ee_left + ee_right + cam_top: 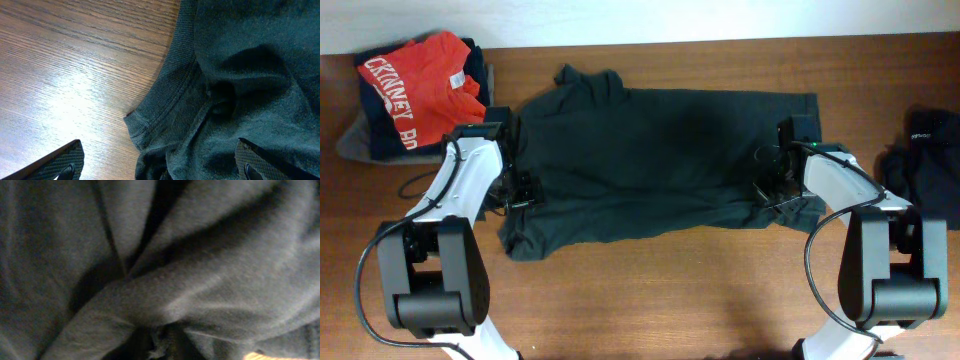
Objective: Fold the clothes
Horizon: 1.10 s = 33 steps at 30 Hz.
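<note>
A dark grey-green T-shirt [660, 160] lies spread across the middle of the table, its hem wrinkled at the lower left. My left gripper [520, 190] is at the shirt's left edge. In the left wrist view it [157, 167] stands wide open, one finger [60, 162] over bare wood and the other [257, 160] over the cloth [240, 75], with the ribbed hem between them. My right gripper [767, 190] is at the shirt's right edge. Dark fabric [200, 280] fills the right wrist view and bunches to a pinch at the bottom centre [162, 347], hiding the fingers.
A red shirt with white lettering [420, 85] lies on a dark pile at the back left corner. Another black garment [925, 160] sits at the right edge. Bare wooden table [670, 290] runs along the front between the two arm bases.
</note>
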Tool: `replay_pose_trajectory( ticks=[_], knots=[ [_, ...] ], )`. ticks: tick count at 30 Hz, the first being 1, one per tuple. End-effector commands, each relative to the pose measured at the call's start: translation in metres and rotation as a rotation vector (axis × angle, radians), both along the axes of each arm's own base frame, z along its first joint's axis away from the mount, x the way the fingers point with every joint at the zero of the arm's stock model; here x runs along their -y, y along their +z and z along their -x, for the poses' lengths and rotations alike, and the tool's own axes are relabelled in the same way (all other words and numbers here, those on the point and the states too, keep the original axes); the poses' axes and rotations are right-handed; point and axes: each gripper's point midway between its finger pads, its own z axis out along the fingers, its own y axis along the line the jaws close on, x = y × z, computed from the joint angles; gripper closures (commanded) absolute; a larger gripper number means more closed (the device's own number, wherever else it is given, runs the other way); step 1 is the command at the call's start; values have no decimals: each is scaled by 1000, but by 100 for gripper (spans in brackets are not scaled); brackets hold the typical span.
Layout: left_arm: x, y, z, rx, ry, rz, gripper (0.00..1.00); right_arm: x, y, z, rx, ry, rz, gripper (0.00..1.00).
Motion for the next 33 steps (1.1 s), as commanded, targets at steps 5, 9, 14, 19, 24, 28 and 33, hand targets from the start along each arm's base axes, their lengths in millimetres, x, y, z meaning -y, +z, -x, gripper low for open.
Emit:
replay_pose_trajectory(
  ticks=[5,9,14,19,24,28,33],
  knots=[
    [0,-1,-3,0,4,7,4,-3,-2,-10,37,-7,-4,96],
    [0,-1,-2,-4,4,7,4,-3,5,-23,79,-8,-3,96],
    [0,-1,-2,-3,4,6,4,-2,22,-42,132,24,7,96],
    [-2,0,-3,1,3,-5,4,5,37,-52,153,56,53,96],
    [-2,-1,-7,17,3,-5,4,12,49,-61,176,111,106,96],
    [-12,1,-13,41,7,-50,4,20,55,-66,189,149,166,96],
    [-34,4,-17,67,54,-115,6,38,60,-73,203,232,294,96]
  ],
)
